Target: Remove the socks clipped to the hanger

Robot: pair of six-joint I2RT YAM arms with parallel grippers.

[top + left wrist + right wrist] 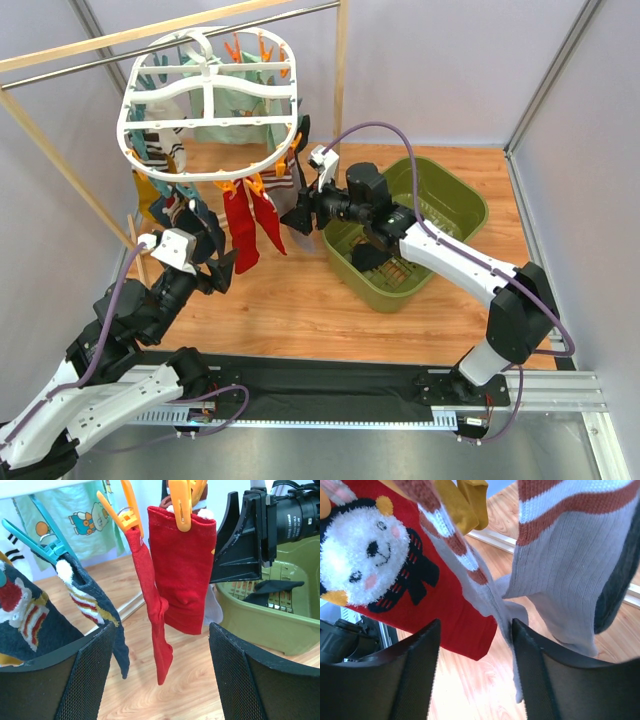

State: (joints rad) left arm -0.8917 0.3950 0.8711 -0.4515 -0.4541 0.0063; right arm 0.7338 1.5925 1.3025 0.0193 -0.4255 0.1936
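Socks (248,228) of many colours hang by clips from the white hanger (207,95). The hanger hooks on a rail (150,35) over the back left of the tabletop (300,310).

The left tool (162,630) is wide open and holds nothing. It sits high and points at two red socks (182,570), each held up by an orange clip (180,505). It is near them but not touching.

The right tool (476,625) is on the other side of the red socks. Its fingers (410,670) are apart. A grey sock (560,575) with red and white stripes hangs down between them, and I cannot tell if they touch it.

A green bin (445,200) sits on the right with a black sock (272,587) in it.
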